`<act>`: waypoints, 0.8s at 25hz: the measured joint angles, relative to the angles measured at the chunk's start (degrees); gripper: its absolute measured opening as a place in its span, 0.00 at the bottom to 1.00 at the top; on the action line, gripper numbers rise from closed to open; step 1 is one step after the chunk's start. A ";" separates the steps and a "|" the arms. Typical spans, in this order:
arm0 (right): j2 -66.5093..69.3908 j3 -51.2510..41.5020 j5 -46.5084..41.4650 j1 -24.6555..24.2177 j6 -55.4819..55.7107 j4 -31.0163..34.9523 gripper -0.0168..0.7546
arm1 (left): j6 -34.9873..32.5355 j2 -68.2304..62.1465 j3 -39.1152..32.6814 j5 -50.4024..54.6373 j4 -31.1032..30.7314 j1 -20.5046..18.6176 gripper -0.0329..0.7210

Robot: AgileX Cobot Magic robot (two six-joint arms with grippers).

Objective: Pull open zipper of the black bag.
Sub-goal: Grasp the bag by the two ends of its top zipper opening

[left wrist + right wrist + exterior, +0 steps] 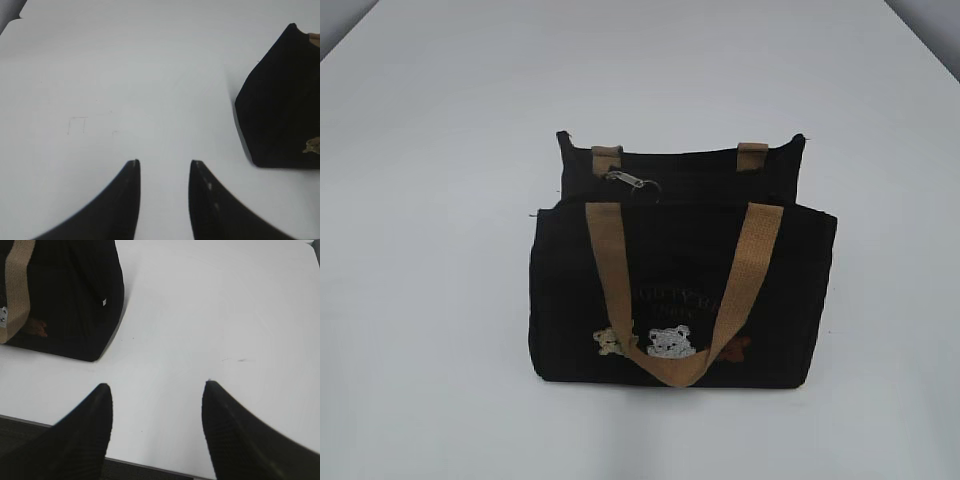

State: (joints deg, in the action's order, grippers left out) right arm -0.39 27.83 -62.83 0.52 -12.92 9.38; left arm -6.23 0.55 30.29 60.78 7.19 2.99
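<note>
Black fabric is making up the small rectangular tote, the black bag [680,290], which is standing upright near the middle of the plain white table [430,150]. Two tan webbing handles are belonging to it: the front handle [620,290] is hanging down over the front face in a loop, and the back handle is showing only as two short stubs at the far top edge. Under the front loop, faint lettering and small embroidered bears [670,342] are sitting on the front panel. The black zipper [710,200] is running along the top of the bag, and its small silver metal pull tab [625,180] is lying near the left end, just beside the left stub of the back handle.

The left gripper [164,165] is hovering over bare table, with its two dark fingers apart and nothing between them; the bag's side is showing to its right, well apart from the fingers. The right gripper [157,387] is standing with its fingers wider apart, also empty, above the near table edge, and the bag is lying to its upper left, not touching.
</note>
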 joint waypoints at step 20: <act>0.00 0.00 0.00 0.00 -0.01 0.00 0.60 | 0.00 0.00 0.00 0.00 0.00 0.00 0.38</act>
State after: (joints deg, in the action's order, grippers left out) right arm -0.39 27.83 -62.83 0.52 -12.94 9.38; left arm -6.23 0.55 30.29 60.78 7.19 2.99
